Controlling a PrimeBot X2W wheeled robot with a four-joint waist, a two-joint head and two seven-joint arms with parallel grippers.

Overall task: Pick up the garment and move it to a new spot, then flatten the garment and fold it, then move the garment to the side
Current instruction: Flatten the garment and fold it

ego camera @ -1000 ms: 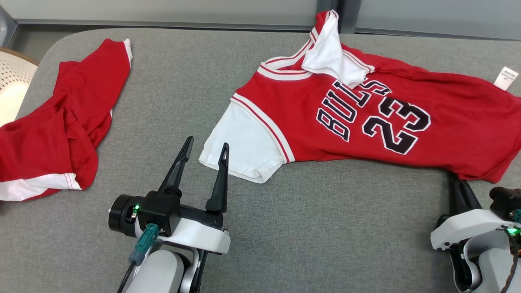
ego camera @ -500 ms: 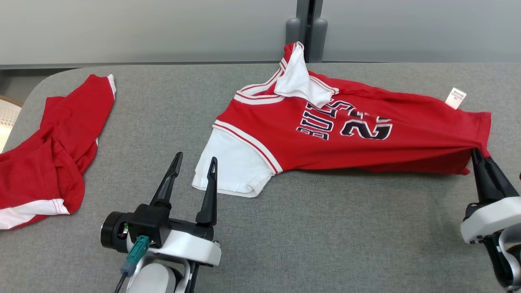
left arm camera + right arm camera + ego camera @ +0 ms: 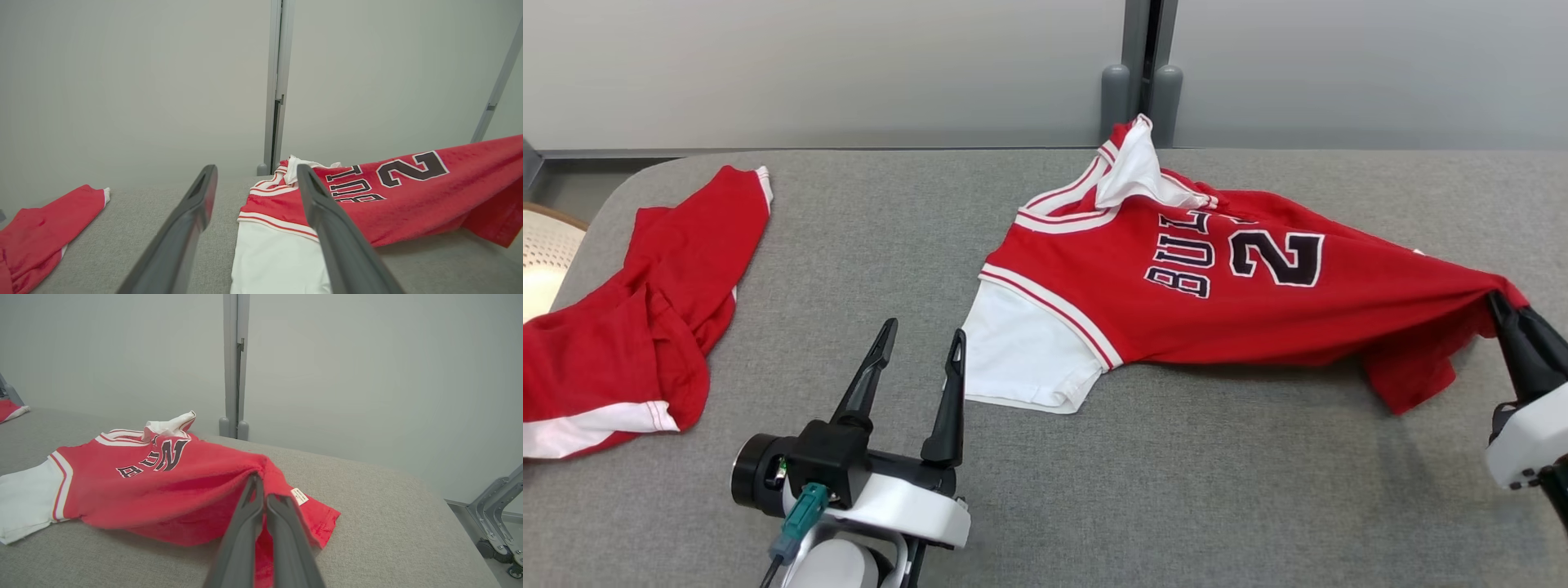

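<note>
The garment [image 3: 1176, 306] is a red jersey with white sleeves and dark lettering, spread across the grey padded table [image 3: 1176, 490]. My right gripper [image 3: 1499, 300] is shut on its hem at the far right and holds that end off the table, so the cloth drapes and folds below the grip. The right wrist view has the right gripper [image 3: 261, 482] pinched on the bunched red cloth of the garment [image 3: 163, 486], with a white label beside it. My left gripper [image 3: 923, 329] stands open and holds nothing, just left of the white sleeve [image 3: 1029, 359]. In the left wrist view the left gripper [image 3: 256, 170] frames the garment [image 3: 367, 212].
A second red garment [image 3: 645, 310] with white trim lies crumpled at the table's left end. A white perforated basket [image 3: 543, 253] sits past the left edge. A grey post [image 3: 1142, 82] and a pale wall stand behind the table. A metal frame [image 3: 494, 506] stands off its right end.
The head camera has tilted up, shifting the whole picture. My right gripper has raised the hem up and to the right, lifting that end and folding the number. The left gripper has stayed open.
</note>
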